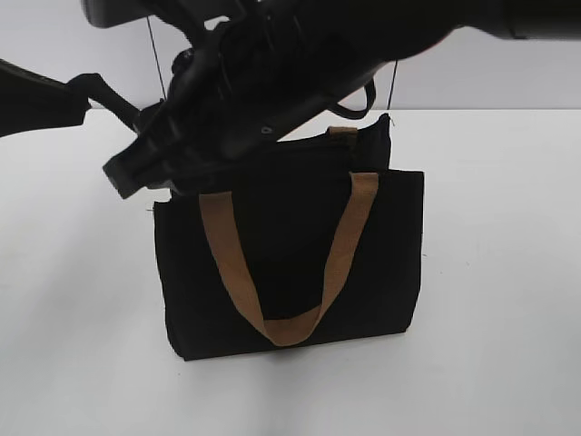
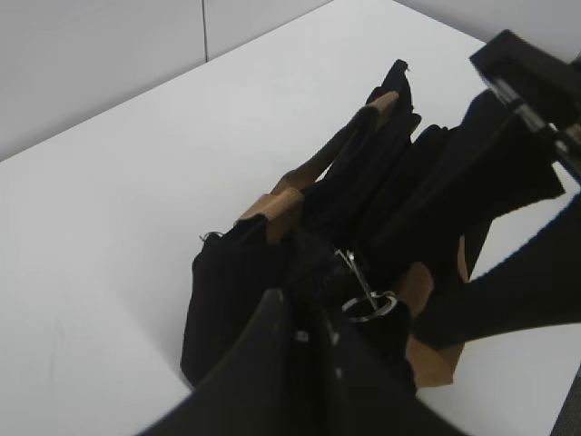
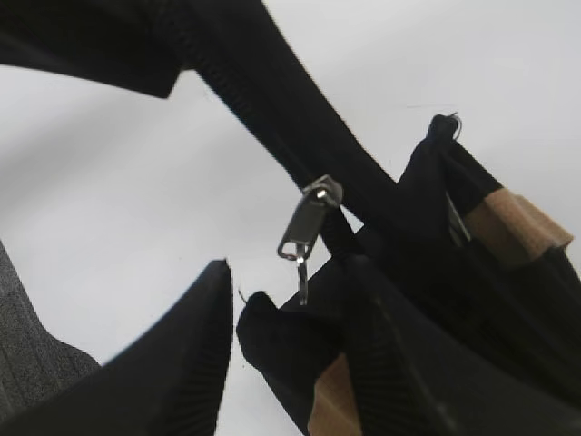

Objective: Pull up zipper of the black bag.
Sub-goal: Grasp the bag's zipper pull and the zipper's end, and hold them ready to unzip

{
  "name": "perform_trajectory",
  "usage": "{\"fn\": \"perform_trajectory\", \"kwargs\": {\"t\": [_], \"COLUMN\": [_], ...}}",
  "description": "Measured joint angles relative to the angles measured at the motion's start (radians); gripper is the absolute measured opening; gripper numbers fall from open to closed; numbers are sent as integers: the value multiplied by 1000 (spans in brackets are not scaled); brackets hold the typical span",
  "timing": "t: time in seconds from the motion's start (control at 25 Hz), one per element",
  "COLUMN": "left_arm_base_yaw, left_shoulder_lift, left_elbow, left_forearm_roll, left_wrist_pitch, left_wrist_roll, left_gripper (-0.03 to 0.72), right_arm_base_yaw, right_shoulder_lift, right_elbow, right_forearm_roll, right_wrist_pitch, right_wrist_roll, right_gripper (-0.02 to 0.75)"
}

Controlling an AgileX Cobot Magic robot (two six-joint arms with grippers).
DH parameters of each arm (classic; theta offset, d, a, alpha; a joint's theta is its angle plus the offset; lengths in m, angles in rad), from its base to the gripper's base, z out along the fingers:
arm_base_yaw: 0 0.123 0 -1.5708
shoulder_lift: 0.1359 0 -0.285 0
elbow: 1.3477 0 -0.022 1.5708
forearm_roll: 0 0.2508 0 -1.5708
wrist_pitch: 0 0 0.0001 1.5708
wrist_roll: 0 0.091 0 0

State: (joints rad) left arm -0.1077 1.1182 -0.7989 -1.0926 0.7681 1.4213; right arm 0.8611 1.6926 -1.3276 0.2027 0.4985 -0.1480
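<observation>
Bag: a black tote is stood upright on the white table, centre of the exterior view; 1 tan strap is hung in a U down its front, and a 2nd tan tab is seen at the top rear edge.
Zipper: a silvery pull is seen at centre frame in the right wrist view, hung from a black toothed tape that runs to the upper left; in the left wrist view a metal pull and ring are seen at lower centre on the bag's top edge.
Left gripper: seen dark and blurred at the bottom of its view, just by the bag's top; it is clenched.
Right gripper: 2 black fingers are held apart at the bottom of the frame, with bag fabric between them; a firm grasp cannot be told.
Arms: crossed over the bag's top, upper left of the exterior view.
</observation>
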Motion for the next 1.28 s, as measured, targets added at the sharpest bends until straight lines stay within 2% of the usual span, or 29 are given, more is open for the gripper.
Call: {"fn": "perform_trajectory", "kwargs": {"t": [0.2, 0.52, 1.04, 1.16, 1.28], "left_arm_base_yaw": [0, 0, 0, 0, 0], "left_shoulder_lift": [0, 0, 0, 0, 0], "left_elbow": [0, 0, 0, 0, 0], "left_forearm_roll": [0, 0, 2, 3, 3], "left_wrist_pitch": [0, 0, 2, 2, 2], "left_wrist_roll": [0, -1, -1, -1, -1], "left_gripper": [17, 16, 14, 14, 14], "right_arm_base_yaw": [0, 0, 0, 0, 0], "right_shoulder_lift": [32, 32, 56, 57, 57], "right_elbow": [0, 0, 0, 0, -1], "right_forearm_roll": [5, 7, 6, 6, 4], "right_wrist_pitch": [-5, -57, -57, -57, -56], "right_wrist_roll": [0, 0, 0, 0, 0], "right_gripper": [315, 255, 246, 196, 75]}}
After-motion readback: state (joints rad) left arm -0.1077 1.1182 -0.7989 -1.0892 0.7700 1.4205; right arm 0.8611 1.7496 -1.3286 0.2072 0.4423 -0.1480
